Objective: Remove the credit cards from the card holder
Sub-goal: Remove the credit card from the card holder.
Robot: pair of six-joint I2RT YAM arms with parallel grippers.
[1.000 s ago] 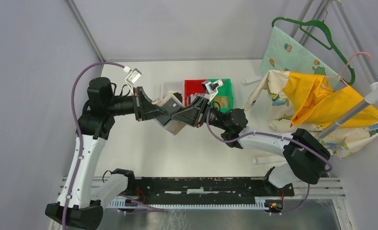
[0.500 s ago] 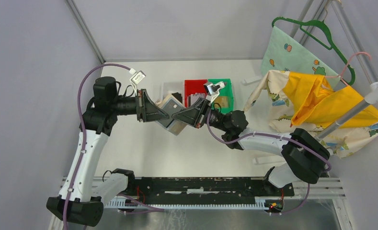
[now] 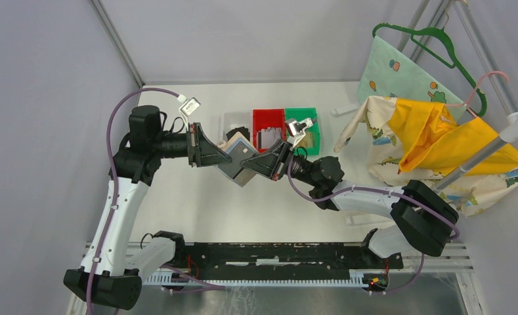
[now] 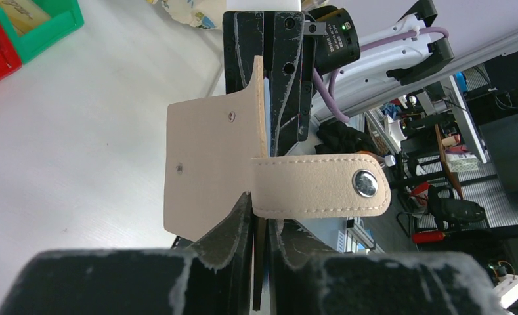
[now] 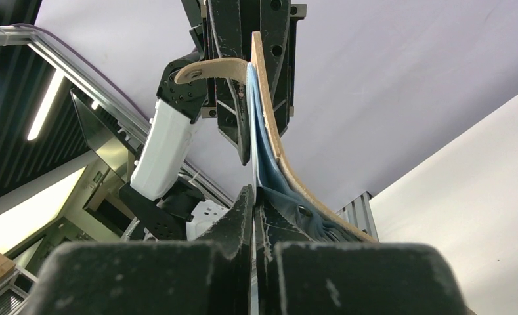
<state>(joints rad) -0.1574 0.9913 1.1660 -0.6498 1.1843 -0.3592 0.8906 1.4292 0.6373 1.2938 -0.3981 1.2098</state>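
Green bin: gold-tan card. Card holder midair, long axis spanning left end effector to right end effector; both pinch it narrowly.

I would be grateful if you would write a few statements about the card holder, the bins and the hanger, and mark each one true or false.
1. The left gripper and the right gripper hold the card holder between them, above the table. True.
2. The snap tab is fastened shut. False: it sticks out loose, with its snap bare.
3. The red bin stands between the white bin and the green bin. True.
4. The green hanger lies on the table between the arms. False: it hangs at the rack on the far right.
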